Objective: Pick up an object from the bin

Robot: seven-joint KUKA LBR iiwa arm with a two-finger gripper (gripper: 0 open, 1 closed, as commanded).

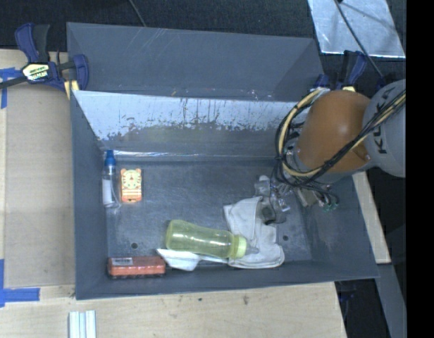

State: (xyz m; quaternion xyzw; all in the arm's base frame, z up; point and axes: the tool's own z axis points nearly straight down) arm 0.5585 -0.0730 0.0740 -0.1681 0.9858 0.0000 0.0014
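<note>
The grey metal bin [203,62] takes up most of what I can see, its floor sloping down from a tall back wall, and the arm [389,129] leans in over the right rim with a rounded orange cover [330,132] on its wrist and a loop of black and yellow cables [291,136] hanging round it. Below that cover the gripper [268,204] is down low, near the bin floor on the right side. Whether it is released or clenched I cannot tell from here, and I cannot see anything held in it. The nearest thing to it is a crumpled white cloth [246,224]: the gripper stands over the cloth's upper right corner, and the rest of the cloth spreads away below and to the left of it, towards the front wall. I cannot tell if the two are touching. Further left of the gripper, and a little lower, a yellow-green plastic bottle [203,239] lies on its side, its capped end resting on the cloth's lower edge and a scrap of white showing under its other end. Beyond that, well apart from the gripper in the front left corner, lies a flat reddish-brown bar [136,266]. Far to the left, at about the gripper's own height, a slim clear bottle with a blue cap [109,180] lies against the left wall, with a small orange toy [131,186] just beside it.
</note>
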